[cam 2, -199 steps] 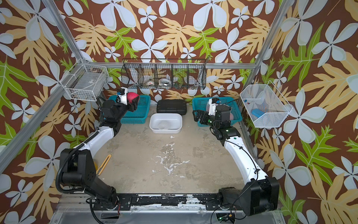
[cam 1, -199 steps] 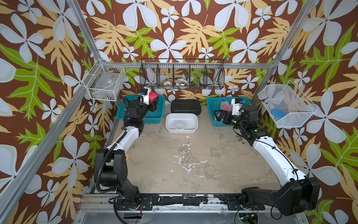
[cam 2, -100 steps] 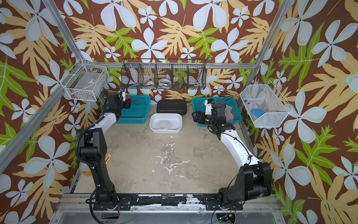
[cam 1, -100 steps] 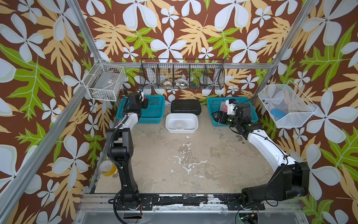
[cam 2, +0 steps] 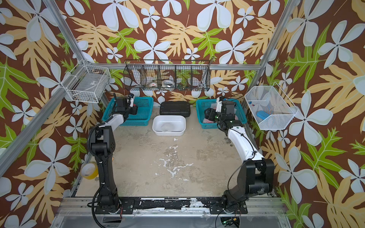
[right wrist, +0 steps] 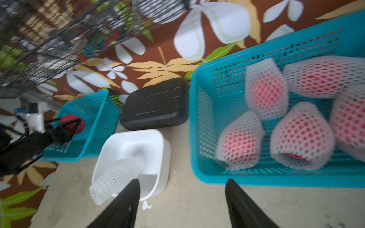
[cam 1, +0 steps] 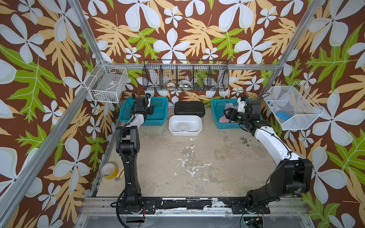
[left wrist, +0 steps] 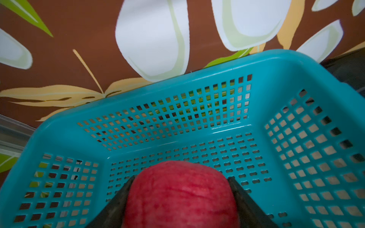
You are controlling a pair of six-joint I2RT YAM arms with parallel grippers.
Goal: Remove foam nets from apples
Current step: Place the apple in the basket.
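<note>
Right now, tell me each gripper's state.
Left gripper: closed on a bare apple.
Right gripper: open, holding nothing.

Left arm [cam 1: 128, 146] in shot: chunky black joints, a white forearm shell, and a thick black cable [cam 1: 118, 138] looping off its side. The right arm [cam 1: 273, 141] matches it, a smooth white shell over boxy black joints, with a small green light [cam 1: 239, 117] glowing at the wrist. The right gripper [right wrist: 182, 181] shows two flat, black, tapering fingers [right wrist: 126, 203].
</note>
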